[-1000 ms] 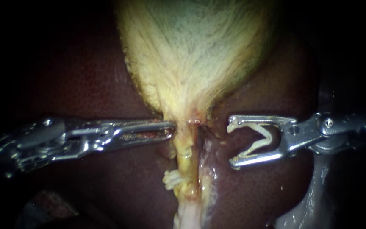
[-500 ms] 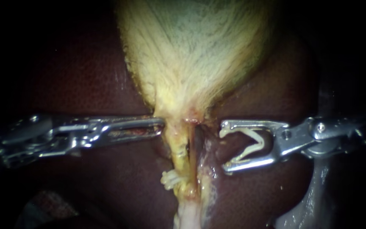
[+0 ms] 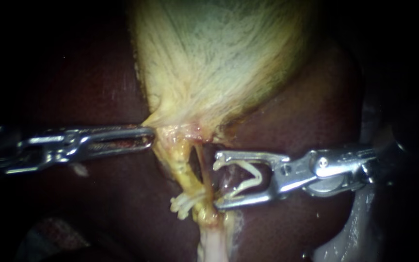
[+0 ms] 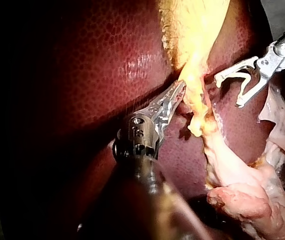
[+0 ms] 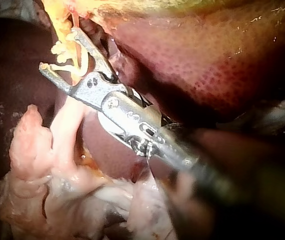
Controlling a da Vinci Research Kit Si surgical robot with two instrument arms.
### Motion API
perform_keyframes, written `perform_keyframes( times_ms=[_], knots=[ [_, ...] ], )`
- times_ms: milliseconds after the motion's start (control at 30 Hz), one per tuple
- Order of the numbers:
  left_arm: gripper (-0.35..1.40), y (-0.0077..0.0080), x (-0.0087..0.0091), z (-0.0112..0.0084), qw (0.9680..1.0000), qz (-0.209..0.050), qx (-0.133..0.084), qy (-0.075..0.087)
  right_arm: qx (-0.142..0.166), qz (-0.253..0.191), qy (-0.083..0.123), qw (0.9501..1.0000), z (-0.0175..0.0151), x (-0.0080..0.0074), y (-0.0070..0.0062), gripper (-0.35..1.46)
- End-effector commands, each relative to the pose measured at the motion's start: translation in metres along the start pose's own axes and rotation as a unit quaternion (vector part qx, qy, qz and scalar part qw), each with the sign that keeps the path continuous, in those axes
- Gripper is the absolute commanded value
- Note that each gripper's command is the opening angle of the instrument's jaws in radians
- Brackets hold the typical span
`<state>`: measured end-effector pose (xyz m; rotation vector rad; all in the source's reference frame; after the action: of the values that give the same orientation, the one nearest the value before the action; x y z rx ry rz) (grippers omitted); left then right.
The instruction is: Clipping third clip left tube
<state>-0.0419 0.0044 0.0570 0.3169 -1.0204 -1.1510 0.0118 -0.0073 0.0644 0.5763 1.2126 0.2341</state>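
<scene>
Jaws of my shiny right instrument stand wide, holding a bent white plastic clip just beside the thin yellow left tube. My left instrument, lying flat, pinches the fuzzy yellow gallbladder.

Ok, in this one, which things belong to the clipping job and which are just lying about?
In the job: right instrument, its jaws holding an open clip; left tube; white clips already on it; left instrument, gripping the gallbladder.
Just there: liver; thinner tube beside the left one; pale loose tissue below the clips.
</scene>
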Motion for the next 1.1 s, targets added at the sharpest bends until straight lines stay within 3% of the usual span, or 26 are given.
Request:
perform_keyframes(
  times_ms=[33,233,533,733,1100],
  knots=[
    [-0.35,-0.0001,0.0000,-0.0001,1.0000,0.000,-0.001,0.000,-0.001,0.002,0.000,1.0000,0.0002,-0.0003,0.0002,0.60],
    [-0.35,-0.0006,0.0000,-0.0004,1.0000,-0.001,-0.001,-0.002,0.001,0.013,-0.001,0.9999,0.0021,-0.0019,0.0013,0.60],
    [-0.35,-0.0009,-0.0001,-0.0004,1.0000,-0.001,-0.002,-0.002,0.011,0.020,-0.002,0.9997,0.0052,-0.0033,0.0017,0.60],
    [-0.35,-0.0012,-0.0001,-0.0004,1.0000,-0.001,-0.003,-0.003,0.017,0.018,-0.003,0.9997,0.0063,-0.0037,0.0018,0.60],
    [-0.35,-0.0011,-0.0001,-0.0003,1.0000,-0.001,-0.003,-0.003,0.020,0.019,-0.003,0.9996,0.0051,-0.0034,0.0013,0.60]
  ],
)
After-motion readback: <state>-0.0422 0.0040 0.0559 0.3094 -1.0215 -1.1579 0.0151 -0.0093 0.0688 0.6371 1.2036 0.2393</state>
